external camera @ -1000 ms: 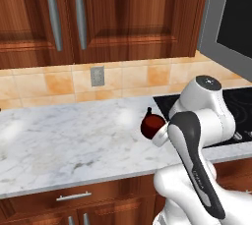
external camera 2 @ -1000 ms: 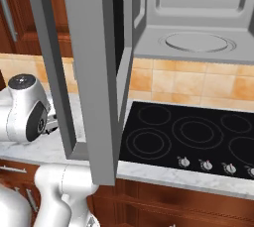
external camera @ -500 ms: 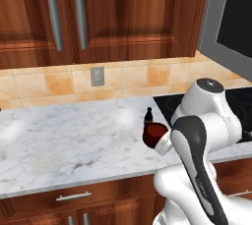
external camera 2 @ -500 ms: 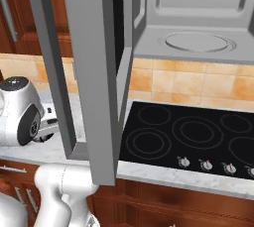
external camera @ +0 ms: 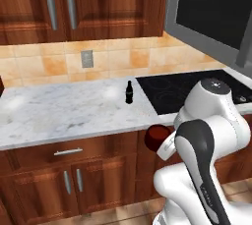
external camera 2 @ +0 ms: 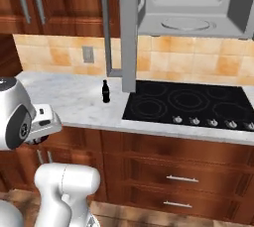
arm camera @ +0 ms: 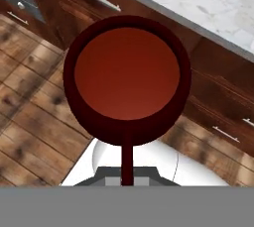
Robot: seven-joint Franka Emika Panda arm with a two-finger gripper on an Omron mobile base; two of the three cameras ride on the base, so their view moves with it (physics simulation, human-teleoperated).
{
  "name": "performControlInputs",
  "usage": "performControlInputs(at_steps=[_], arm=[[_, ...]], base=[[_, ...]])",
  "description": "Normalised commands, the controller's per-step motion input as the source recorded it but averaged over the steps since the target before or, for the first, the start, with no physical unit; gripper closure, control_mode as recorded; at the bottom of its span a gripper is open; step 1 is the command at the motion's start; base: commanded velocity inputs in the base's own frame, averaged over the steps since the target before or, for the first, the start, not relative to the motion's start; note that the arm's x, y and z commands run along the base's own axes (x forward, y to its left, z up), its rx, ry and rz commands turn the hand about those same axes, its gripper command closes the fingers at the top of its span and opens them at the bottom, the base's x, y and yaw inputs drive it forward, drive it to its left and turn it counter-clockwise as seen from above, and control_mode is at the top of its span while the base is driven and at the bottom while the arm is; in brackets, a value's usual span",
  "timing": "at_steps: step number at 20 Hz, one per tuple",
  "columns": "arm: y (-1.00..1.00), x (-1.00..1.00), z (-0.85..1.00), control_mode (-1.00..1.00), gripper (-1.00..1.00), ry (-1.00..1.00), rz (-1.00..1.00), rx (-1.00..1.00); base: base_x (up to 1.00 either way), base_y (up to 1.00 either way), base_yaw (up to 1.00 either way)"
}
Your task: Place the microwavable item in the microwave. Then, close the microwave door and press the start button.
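We hold the mug (arm camera: 127,80) by its handle, gripper (arm camera: 127,175) clamped tight on it, off the counter (external camera: 64,111) and out in front of the lower cabinets (external camera: 69,170) above the wood floor (arm camera: 30,122). The mug is empty. Above the cooktop (external camera 2: 183,103), the microwave (external camera 2: 188,3) stands with its door (external camera 2: 121,28) swung wide, turntable (external camera 2: 185,24) bare. A cola bottle (external camera: 129,92) waits near the counter's cooktop end. Our worry: the lift could knock mug or arm against that jutting door, or the thin handle could slip.
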Motion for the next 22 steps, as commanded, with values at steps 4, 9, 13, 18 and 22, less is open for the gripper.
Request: performControlInputs(at_steps=[4, 9, 13, 18, 22], arm=[[0.0, 0.0, 0.0, 1.0, 1.0, 0.0, 0.0, 0.0], [0.0, 0.0, 0.0, 1.0, 1.0, 0.0, 0.0, 0.0], [0.0, 0.0, 0.0, 1.0, 1.0, 0.0, 0.0, 0.0], [0.0, 0.0, 0.0, 1.0, 1.0, 0.0, 0.0, 0.0], [0.0, 0.0, 0.0, 1.0, 1.0, 0.0, 0.0, 0.0]], base=[[-1.0, -0.69, -0.14], [-0.6, -0.99, -0.11], [-0.06, -1.0, -0.02], [0.29, -0.82, 0.0], [0.76, -0.45, 0.0]])
